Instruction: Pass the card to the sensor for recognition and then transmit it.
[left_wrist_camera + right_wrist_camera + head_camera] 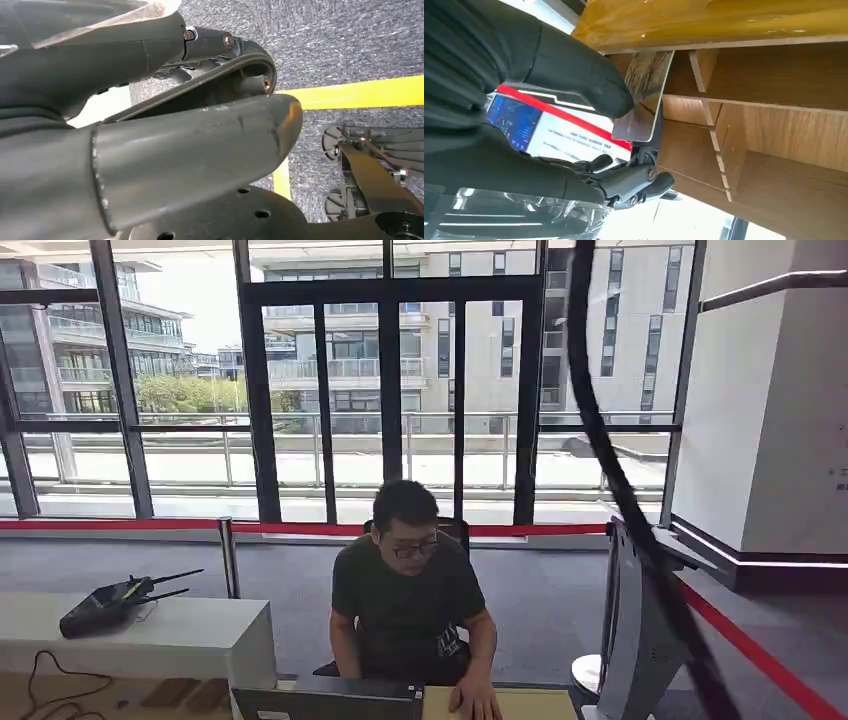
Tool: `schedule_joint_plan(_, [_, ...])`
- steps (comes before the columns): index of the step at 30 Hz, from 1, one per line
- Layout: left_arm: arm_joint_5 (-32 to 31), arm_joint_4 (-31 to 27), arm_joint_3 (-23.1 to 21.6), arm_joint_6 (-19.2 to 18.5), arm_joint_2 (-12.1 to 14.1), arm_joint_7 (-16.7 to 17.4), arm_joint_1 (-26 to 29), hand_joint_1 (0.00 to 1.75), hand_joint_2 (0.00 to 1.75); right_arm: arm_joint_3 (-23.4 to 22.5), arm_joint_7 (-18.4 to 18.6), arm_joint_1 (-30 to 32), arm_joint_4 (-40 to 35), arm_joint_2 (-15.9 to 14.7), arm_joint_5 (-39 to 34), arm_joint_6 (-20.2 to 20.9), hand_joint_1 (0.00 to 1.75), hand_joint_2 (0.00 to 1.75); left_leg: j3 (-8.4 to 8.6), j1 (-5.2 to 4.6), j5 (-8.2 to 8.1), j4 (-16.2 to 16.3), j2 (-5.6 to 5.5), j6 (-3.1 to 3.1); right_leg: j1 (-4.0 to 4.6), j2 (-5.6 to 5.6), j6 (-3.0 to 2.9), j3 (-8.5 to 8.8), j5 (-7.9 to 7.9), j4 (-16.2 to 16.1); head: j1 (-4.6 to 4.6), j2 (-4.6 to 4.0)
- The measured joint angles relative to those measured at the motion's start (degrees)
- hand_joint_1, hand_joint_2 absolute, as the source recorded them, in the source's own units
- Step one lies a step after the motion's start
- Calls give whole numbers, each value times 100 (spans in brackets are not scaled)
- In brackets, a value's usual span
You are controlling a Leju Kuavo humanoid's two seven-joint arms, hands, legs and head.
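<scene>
Right hand (524, 115) pinches the card (644, 97) between thumb and fingers, upright beside the wooden shelf (774, 125), probably keeping its face free for the sensor.

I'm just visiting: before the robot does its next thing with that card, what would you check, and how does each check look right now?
1. Card held by the right hand: ok, thumb presses on it.
2. Card clear of the wooden shelf: cannot tell, it is very close.
3. Sensor located: cannot tell.
4. Left hand holding nothing: ok, nothing is between its fingers.
5. Person at the desk ready to receive: not ok, looking down at a laptop.
</scene>
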Motion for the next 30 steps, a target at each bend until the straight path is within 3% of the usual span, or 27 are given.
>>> schedule_joint_plan(15, [-166,0,76,-129,7,-90,6,0,0,-39,-206,29,-358,-85,46,-149,175,175,0,0,0,0,0,0,0,0,0,0,1,0,0,0])
schedule_joint_plan(20, [-223,0,74,-168,15,-136,8,0,0,-46,-339,-35,-1199,-203,623,269,175,175,1,0,0,0,2,0,0,0,0,-1,0,1,0,0])
schedule_joint_plan(30, [-426,0,70,-337,24,-264,12,0,0,-50,-424,-146,-2330,-404,739,658,175,175,1,0,0,1,3,0,0,0,0,-1,0,0,0,0])
